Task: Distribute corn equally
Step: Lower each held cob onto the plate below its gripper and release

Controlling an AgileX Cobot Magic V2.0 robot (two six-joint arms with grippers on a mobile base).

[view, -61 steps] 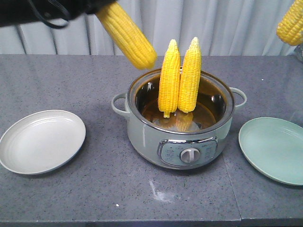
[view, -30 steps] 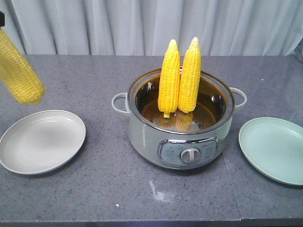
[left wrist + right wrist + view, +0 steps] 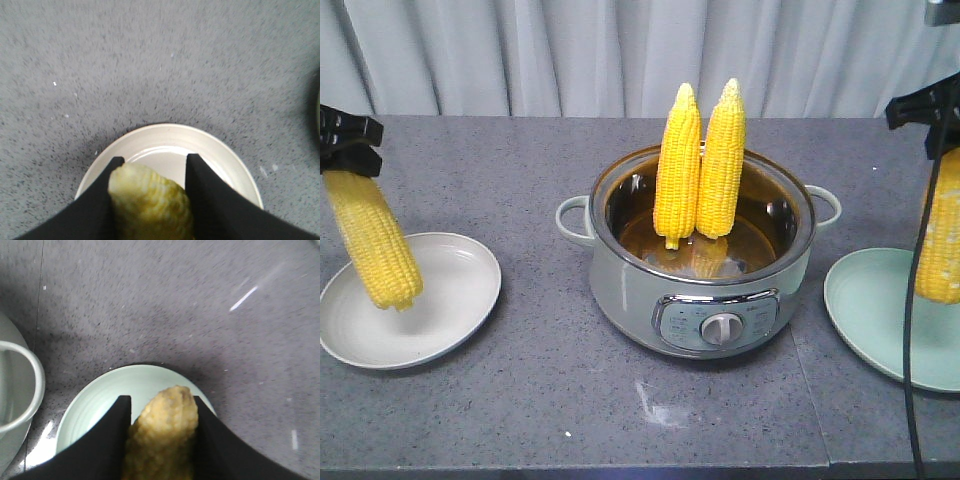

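1. Gripping a knobbly yellow cob (image 3: pixel 375 240), the left hand (image 3: pixel 154 159) hangs over the cream plate (image 3: pixel 450 290); the right hand (image 3: pixel 162 397) clasps a second cob (image 3: pixel 942 240) over the green plate (image 3: pixel 870 300).
2. Two tapered cobs (image 3: pixel 678 165) (image 3: pixel 722 160) stand in the pot (image 3: pixel 630 290).

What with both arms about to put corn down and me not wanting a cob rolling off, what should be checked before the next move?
1. Left gripper shut on its yellow corn cob: ok.
2. That cob's lower end over the round white plate: ok.
3. Right gripper shut on the second yellow cob: ok.
4. Second cob over the round pale-green plate: ok.
5. Either cob tip touching its plate: cannot tell.
6. Even split possible: ok, two upright cobs wait in the grey-green electric pot, one for each plate.
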